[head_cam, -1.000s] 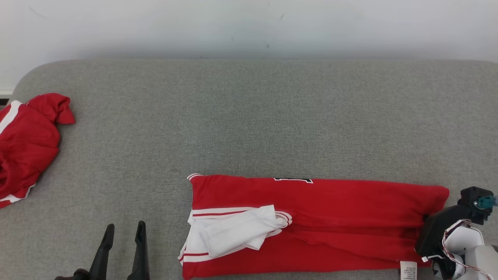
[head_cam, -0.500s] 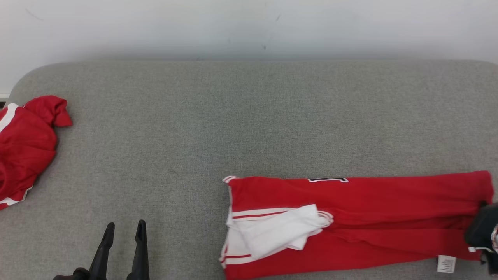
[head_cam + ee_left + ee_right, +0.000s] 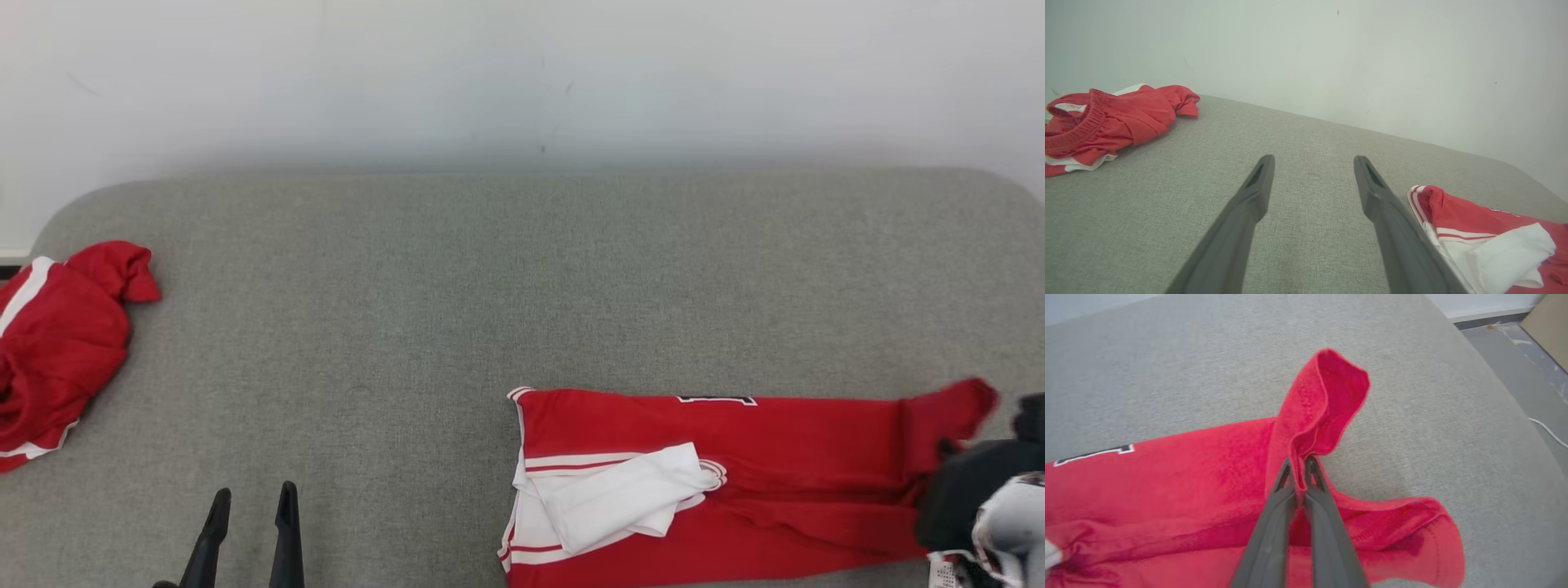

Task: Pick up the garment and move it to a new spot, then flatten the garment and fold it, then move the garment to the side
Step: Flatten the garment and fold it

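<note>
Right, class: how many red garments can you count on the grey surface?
2. The folded garment lies front right, its end pinched in the right gripper; the crumpled garment sits at the left edge, partly out of frame.

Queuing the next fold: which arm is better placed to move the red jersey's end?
Right. The right end effector is shut on the raised end of the folded red white-trimmed jersey; the left end effector stands open above the grey fabric surface, apart from it.

Grey fabric-covered surface [image 3: 408, 286], rounded corners, set against a plain white wall [image 3: 522, 73], faint scuffs. Grey floor [image 3: 1515, 351] at one end, with white skirting [image 3: 1486, 311], a white cable [image 3: 1549, 433], a brown board [image 3: 1551, 330]. Even, soft light.
</note>
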